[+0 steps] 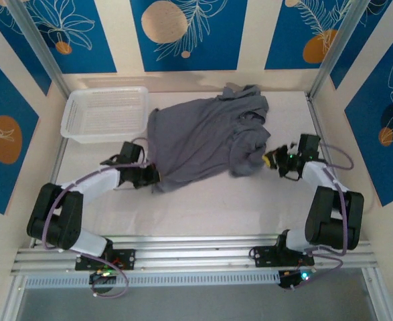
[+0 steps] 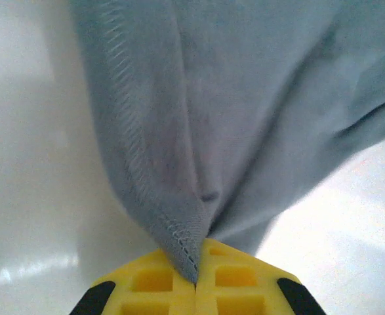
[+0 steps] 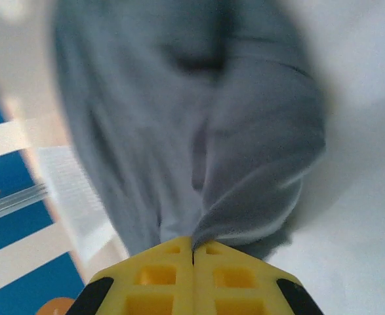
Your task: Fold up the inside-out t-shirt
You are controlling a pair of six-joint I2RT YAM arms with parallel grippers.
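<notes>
Yellow-padded left claw (image 2: 195, 272) is pinched shut on a hem corner (image 2: 182, 236) of the slate-grey soft-cloth t-shirt (image 1: 206, 137), right claw (image 3: 192, 248) clamped on another edge. Shirt's lying rumpled on the white counter (image 1: 203, 214), seams out, so no fold done yet imo.

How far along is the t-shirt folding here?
Done: both grips are made. The left gripper is shut on a stitched hem corner of the t-shirt, the right gripper on a bunched edge at its other side. In hand: the t-shirt is held at two ends. Left: every fold; it lies rumpled on the table.
</notes>
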